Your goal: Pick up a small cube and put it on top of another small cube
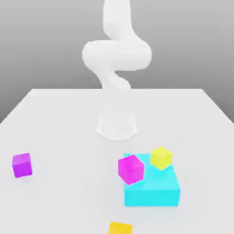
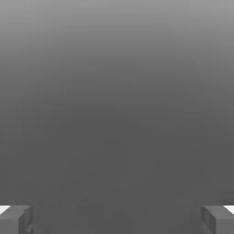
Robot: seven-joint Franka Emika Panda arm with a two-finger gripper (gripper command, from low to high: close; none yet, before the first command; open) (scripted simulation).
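Tool point(image 2: 117, 219) is spread wide with nothing between the fingers point(image 2: 18, 219); in the hand view both tips sit at the frame corners over plain grey background, so it looks aimed away from the objects and nowhere near a grasp. Arm point(image 1: 116, 55) stands folded up at the far end of the surface point(image 1: 68, 123), well apart from all the cubes. The small cube point(image 1: 22, 165), violet-purple, sits alone on the surface at the exterior view's left, free on all sides, which should make it the easy pick. The pinker magenta cube point(image 1: 131, 169) sits on top of the cyan block point(image 1: 153, 189) at its left edge, and the small yellow cube point(image 1: 161, 157) looks to be on top of the block, though I cannot tell if it rests flat. An orange-yellow block point(image 1: 120, 228) is cut off at the near edge. Judgement: nothing started yet; next comes the reach over the violet cube. The magenta one at the block's edge would make a poor stacking base.
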